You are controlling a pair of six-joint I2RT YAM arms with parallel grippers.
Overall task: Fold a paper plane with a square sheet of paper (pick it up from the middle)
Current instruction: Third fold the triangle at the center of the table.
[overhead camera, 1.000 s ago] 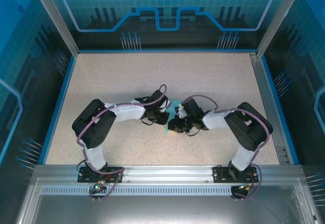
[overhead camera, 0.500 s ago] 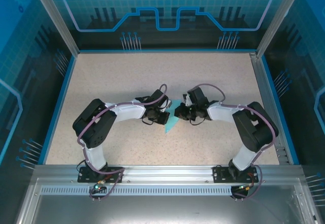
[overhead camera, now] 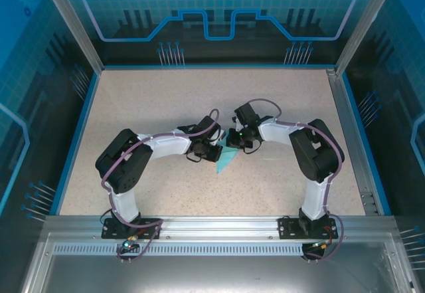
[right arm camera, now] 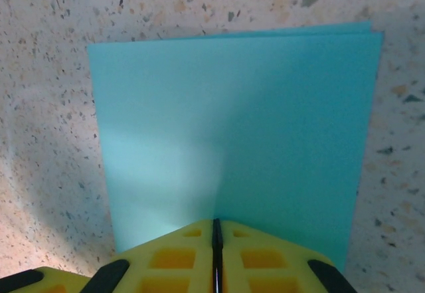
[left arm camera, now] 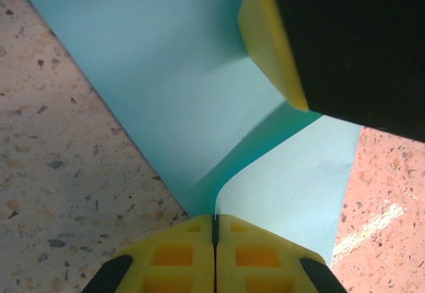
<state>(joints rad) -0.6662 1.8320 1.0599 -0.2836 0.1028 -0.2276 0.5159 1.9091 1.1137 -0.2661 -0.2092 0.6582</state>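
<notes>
Now the paper (right arm camera: 232, 133) is doubled over: two light-turquoise layers, their far edges almost matching in the right wrist view. It is near the middle of the speckled table (overhead camera: 159, 107), between the two arms, with one corner pointing toward the near edge. Whether it rests flat or hangs just above the surface cannot be told. The left gripper (left arm camera: 214, 230) has its yellow fingers pressed together on the paper where the sheet bends up into a curved flap. The right gripper (right arm camera: 216, 236) is likewise clamped tight, the paper's near edge caught between its fingers. One of those fingers (left arm camera: 269, 40) shows close over the sheet in the left wrist view. From above, both grippers meet at the paper, just beside each other.
</notes>
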